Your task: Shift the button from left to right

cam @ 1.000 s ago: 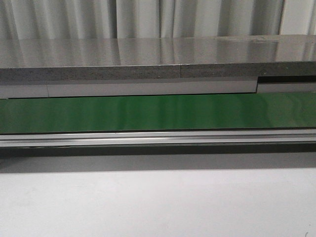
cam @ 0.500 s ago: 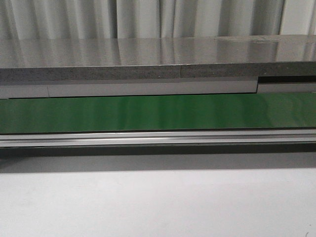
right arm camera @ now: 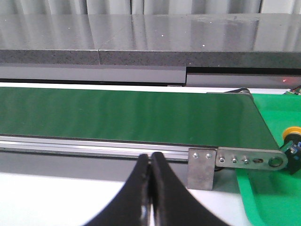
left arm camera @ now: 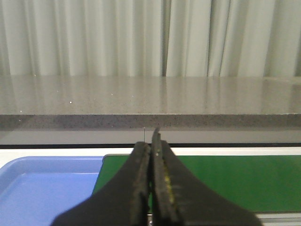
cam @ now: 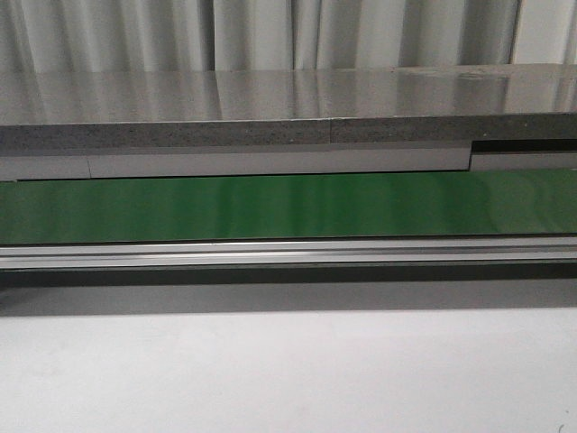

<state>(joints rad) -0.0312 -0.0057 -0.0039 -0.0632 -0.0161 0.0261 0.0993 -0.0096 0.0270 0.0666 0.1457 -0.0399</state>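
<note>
Desk (cam: 288,379) surface, pale and bare, is filling the near part of the front view. Beyond its far edge a metal rail (cam: 288,253) is running from left to right, and behind that a green belt (cam: 288,206) is lying flat along the whole width. Farther back a grey stone-like shelf (cam: 270,108) is spanning the scene, with pale curtains (cam: 270,32) hanging behind it.

In the left wrist view the left pincer (left arm camera: 151,141) is sitting with its dark fingers pressed together, nothing between them. Past its tips the belt's left end is showing, and a blue tray (left arm camera: 42,188) is lying just beside that end.

In the right wrist view the right pincer (right arm camera: 150,157) is likewise pressed together and holding nothing, hovering over the desk near the rail. The belt is ending toward the right, where a metal bracket (right arm camera: 244,161) with a roller is capping it. A green tray (right arm camera: 277,197) is sitting just beyond that end, and the button (right arm camera: 292,139) is standing at the picture's edge beside the bracket, only partly showing: a yellow cap on a black body.
</note>
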